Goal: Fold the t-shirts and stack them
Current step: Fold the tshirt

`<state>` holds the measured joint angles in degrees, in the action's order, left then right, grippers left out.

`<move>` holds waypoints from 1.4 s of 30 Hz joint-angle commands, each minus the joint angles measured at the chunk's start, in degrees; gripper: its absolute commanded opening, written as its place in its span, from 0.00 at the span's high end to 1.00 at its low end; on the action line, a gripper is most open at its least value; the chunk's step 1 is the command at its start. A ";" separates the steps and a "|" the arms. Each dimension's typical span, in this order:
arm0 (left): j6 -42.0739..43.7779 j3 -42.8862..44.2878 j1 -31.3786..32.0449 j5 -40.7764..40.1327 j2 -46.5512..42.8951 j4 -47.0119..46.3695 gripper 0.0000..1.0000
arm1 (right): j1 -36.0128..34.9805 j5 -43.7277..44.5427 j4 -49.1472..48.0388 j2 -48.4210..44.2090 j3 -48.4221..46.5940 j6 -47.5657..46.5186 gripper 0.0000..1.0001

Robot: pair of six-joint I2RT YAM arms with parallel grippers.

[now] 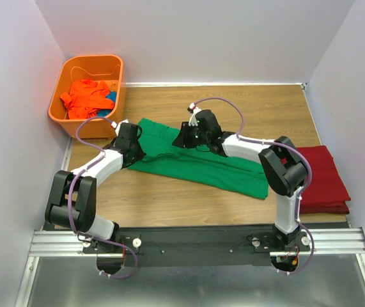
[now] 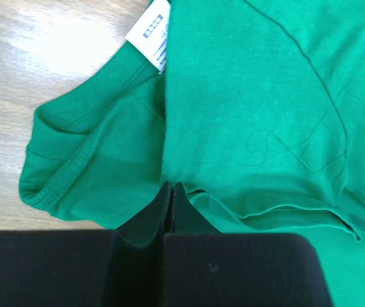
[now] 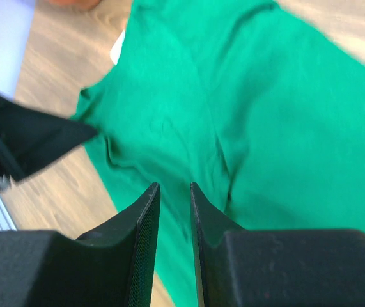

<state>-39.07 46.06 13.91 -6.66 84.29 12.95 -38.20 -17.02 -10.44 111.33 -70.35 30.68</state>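
At the left gripper (image 2: 171, 187): closed tight, no gap between the jaws, tips down on the green t-shirt (image 2: 265, 96) at a rumpled hem. Pinching a layer or merely touching it: not clear. Just beyond the tips, a bunched fold of the shirt to the left and flatter cloth to the right. Farther out, a white label (image 2: 150, 35) at the neckline, then the bare wooden table (image 2: 35, 57).

At the right gripper (image 3: 172, 187): parted only narrowly, nothing between the jaws, poised over the same shirt with green cloth directly beneath and ahead. Off to its left, the black tip of the other gripper at the shirt's edge.

From above: both grippers toward the shirt's left end, the left one on its left border, the right one at its far edge, left of the middle. Shirt spread aslant across mid-table. Well apart at the right edge, a dark red t-shirt (image 1: 323, 179), folded flat. In the far-left corner, an orange basket (image 1: 64, 115) with an orange t-shirt (image 1: 83, 96) crumpled inside.
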 commanded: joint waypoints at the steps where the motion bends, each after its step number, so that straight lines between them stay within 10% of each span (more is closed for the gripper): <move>1: -0.75 -1.24 -0.55 -1.78 -1.67 -0.64 1.00 | -0.39 -0.03 1.03 4.85 -4.35 1.14 0.68; 5: -1.01 -1.59 -0.73 -1.69 -2.11 -0.56 1.00 | -0.48 -1.53 1.21 6.09 -4.10 1.23 0.69; 15: 0.40 1.92 -1.26 -1.96 -4.84 0.58 0.65 | -1.71 -3.11 1.12 1.44 3.37 -0.70 0.69; 31: -3.55 8.07 4.54 5.69 4.82 -5.04 0.77 | -1.88 8.29 7.17 -4.97 6.28 -1.58 0.69; 42: -14.89 11.67 7.53 6.39 18.62 -7.41 0.77 | 10.85 21.06 22.21 -12.88 7.23 -0.79 0.68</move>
<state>-48.58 55.48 21.50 -1.32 98.89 6.52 -31.68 -1.83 5.63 101.10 -65.49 29.89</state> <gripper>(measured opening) 0.229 0.317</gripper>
